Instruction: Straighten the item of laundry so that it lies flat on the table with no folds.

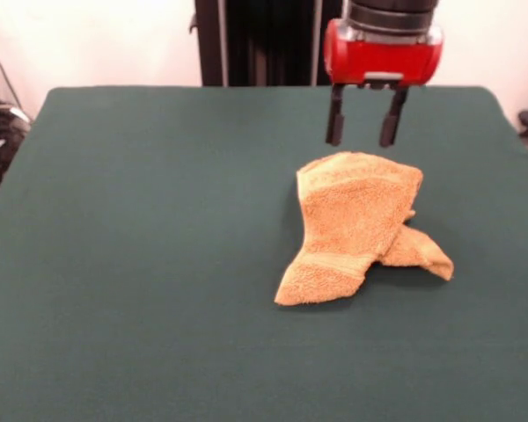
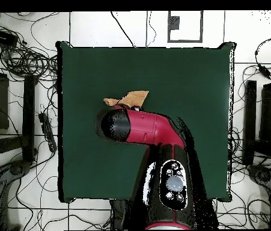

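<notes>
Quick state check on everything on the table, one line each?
towel: crumpled and folded over itself, not flat, resting on the table.
hand: open, empty, above the towel's far edge, not touching it.
arm: reaching over the table, covering most of the towel in the overhead view.
table: green cloth cover, lying smooth.

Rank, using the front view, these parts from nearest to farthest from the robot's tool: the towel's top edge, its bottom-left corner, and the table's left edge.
1. Top edge of the small orange-tan terry-cloth towel, just below the open tool.
2. The towel's bottom-left corner, lower and leftward.
3. Left edge of the dark green felt-covered table, far across.
</notes>
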`<act>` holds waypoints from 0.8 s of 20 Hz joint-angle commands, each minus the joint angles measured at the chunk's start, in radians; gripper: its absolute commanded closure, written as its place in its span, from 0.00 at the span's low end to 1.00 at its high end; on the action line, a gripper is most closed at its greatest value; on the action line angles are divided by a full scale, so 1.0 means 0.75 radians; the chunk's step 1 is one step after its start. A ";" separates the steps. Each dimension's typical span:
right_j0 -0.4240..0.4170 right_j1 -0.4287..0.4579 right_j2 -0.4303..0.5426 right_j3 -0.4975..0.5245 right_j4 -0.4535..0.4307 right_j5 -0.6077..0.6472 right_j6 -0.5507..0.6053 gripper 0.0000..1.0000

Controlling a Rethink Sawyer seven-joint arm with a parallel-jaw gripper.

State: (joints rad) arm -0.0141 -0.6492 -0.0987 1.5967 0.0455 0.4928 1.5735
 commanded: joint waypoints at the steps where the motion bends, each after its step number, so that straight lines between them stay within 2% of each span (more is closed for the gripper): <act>1: -0.048 0.066 0.154 -0.083 -0.029 0.149 0.027 0.00; 16: -0.042 0.039 0.136 -0.039 -0.041 0.116 0.068 0.00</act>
State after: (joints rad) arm -0.0526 -0.6321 -0.0987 1.5763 0.0451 0.5028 1.5735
